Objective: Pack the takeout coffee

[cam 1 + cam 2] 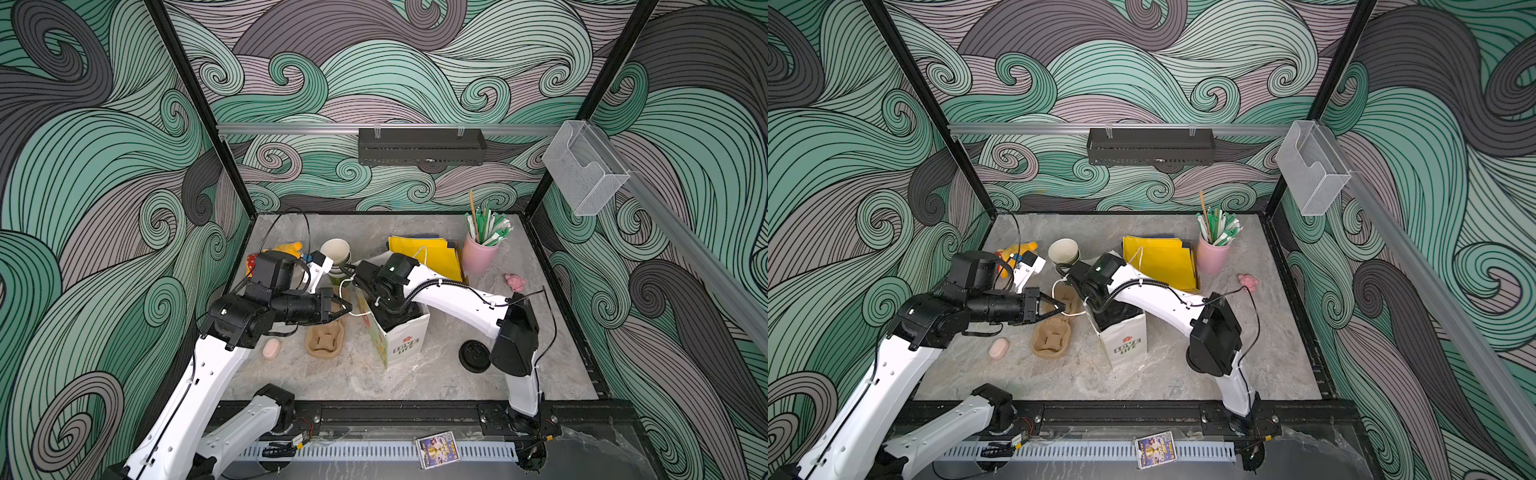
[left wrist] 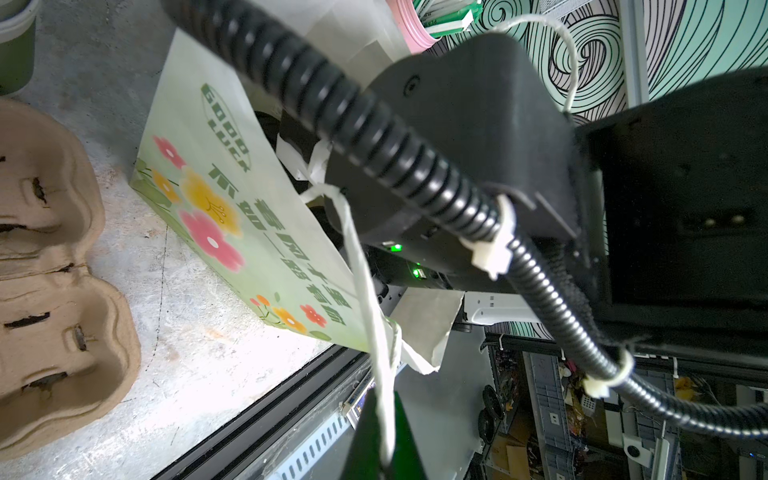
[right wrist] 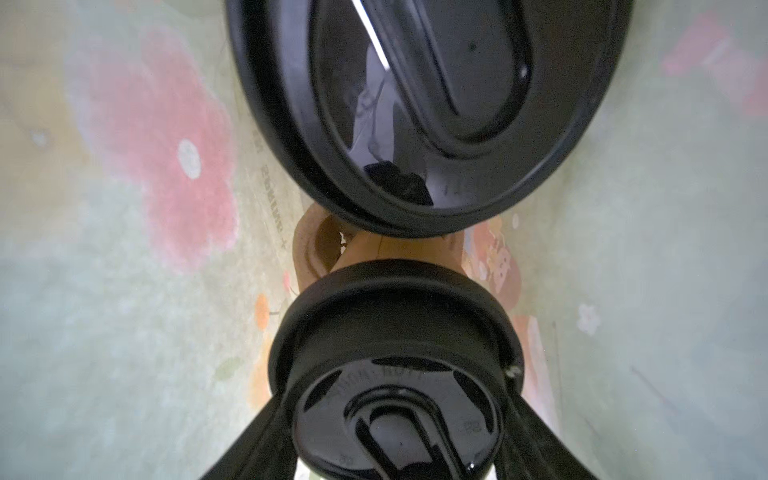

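**2 lidded cups inside the paper bag**

The left gripper (image 1: 344, 309) is pinched closed on the white handle (image 2: 358, 266) of the paper bag (image 1: 405, 345), mid-table. The right gripper (image 3: 397, 386) reaches inside the bag and clasps the held cup (image 3: 399, 419). The second cup (image 3: 428, 104) stands just beside it.

Left pincer (image 1: 348, 309) clamped tight, reaching level; right pincer (image 3: 397, 395) pointing straight down, fingers (image 3: 249, 440) parted in a grip.

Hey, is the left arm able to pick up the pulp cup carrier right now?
Probably not yet: the left gripper is shut on the string handle of the paper bag, though the carrier lies uncovered close beside it.
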Controlling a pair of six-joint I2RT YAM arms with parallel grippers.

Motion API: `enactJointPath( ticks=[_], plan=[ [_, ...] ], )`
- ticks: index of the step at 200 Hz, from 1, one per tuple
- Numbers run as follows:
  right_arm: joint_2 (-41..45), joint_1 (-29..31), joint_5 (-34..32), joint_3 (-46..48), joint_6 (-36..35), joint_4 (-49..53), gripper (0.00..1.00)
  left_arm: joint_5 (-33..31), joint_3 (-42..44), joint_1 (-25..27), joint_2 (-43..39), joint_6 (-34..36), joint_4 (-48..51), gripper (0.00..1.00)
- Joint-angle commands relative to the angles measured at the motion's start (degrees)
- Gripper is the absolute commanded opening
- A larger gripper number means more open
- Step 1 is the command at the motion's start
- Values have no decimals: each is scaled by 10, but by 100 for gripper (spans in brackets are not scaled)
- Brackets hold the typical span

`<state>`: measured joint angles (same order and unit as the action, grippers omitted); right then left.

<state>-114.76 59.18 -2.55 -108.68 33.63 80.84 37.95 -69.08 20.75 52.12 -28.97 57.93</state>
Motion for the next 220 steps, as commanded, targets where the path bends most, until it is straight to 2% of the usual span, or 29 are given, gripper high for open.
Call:
enactJointPath(
  ticks=[1,47,117,220],
  plan=[
    [-11,2,25,-16,18,6,60,-2,1,-1,-8,11,6,0],
    [5,7,41,-38,26,37,60,-1,3,-1,-9,11,5,0],
    [-12,7,49,-13,30,-14,59,0,7,0,-11,11,3,0],
    [-23,6,19,24,38,-17,58,-1,3,-1,-7,15,7,0]
  ],
)
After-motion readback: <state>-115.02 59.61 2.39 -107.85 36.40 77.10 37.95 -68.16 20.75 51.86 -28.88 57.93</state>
